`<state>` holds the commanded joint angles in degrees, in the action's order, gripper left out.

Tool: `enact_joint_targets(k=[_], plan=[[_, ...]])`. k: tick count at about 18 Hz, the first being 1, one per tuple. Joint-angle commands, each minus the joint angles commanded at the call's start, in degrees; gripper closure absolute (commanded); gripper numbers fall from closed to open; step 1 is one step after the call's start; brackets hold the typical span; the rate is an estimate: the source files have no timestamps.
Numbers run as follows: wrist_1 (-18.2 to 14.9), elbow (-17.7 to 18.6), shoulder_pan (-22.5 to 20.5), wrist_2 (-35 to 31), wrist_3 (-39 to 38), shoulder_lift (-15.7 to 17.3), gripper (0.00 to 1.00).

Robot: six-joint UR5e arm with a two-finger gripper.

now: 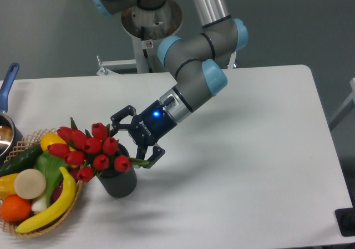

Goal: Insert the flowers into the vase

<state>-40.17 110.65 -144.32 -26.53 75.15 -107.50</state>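
At the far left edge a steel pot (4,133) with a blue handle is sitting partly out of view. Beside it a wicker basket (22,143) is holding a cucumber (19,159), a yellow pepper (49,141), a leafy green vegetable (47,168), a banana (52,204), an orange (15,208) and a pale round piece. The flowers (89,149) are leaning left over the basket's rim, their red buds crowding above the fruit, while their stems are going down into the vase (119,179), which is standing upright on the white table (238,177) just beside the basket. My gripper (136,141) is sitting just right of the bunch, above the vase's mouth, with my fingers (123,115) spread apart and nothing pinched between them; one green leaf is poking out near my lower finger. My arm is stretching back to the right, toward its base at the rear of the table.
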Motion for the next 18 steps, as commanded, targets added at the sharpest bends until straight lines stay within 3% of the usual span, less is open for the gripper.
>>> enact_joint_targets(k=[5,8,11,12,14,16,18], plan=[[-0.09,0.18,-0.26,-9.23,-0.09,4.83,0.0],[0.09,-0.52,-2.89,-14.33,0.26,6.59,0.0],[0.0,-3.16,-9.3,-16.1,0.26,7.74,0.0],[0.0,-5.16,-13.49,-19.23,0.18,7.83,0.0],[0.0,-6.67,-16.6,-21.63,0.09,7.92,0.0],[-0.09,-8.95,-22.91,-23.91,0.53,7.92,0.0],[-0.17,-10.36,-25.3,-25.06,0.62,8.44,0.0]])
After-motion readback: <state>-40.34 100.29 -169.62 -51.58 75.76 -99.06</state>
